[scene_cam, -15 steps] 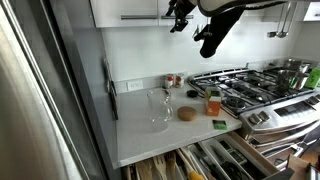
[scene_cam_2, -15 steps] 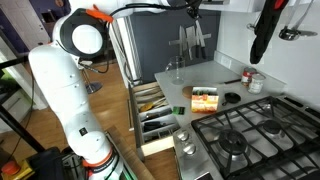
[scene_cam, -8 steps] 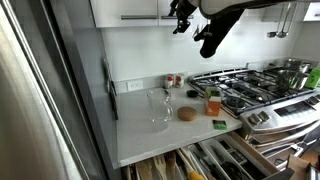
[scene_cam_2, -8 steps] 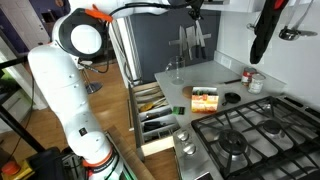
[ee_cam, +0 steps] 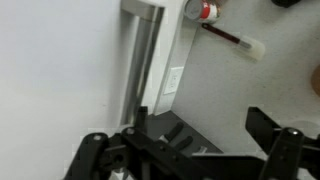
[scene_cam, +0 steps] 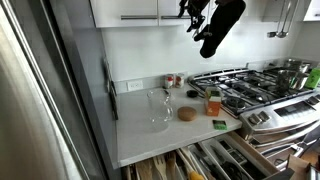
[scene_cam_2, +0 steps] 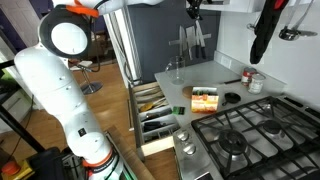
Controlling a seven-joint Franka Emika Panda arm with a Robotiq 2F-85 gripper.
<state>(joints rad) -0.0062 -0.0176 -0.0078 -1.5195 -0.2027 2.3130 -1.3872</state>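
Gripper [scene_cam: 195, 12] hangs empty, jaws spread wide, way up by the cabinet [scene_cam: 125, 10] and well above the clear glass [scene_cam: 160, 108] standing on the counter [scene_cam: 150, 142], which looks light, slick and breakable, so I'd pinch it gently across its walls.

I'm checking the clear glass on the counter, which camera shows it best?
An exterior view shows the clear glass best: near, whole, upright on the counter. In an exterior view past the stove it looks small and far. The wrist view misses it.
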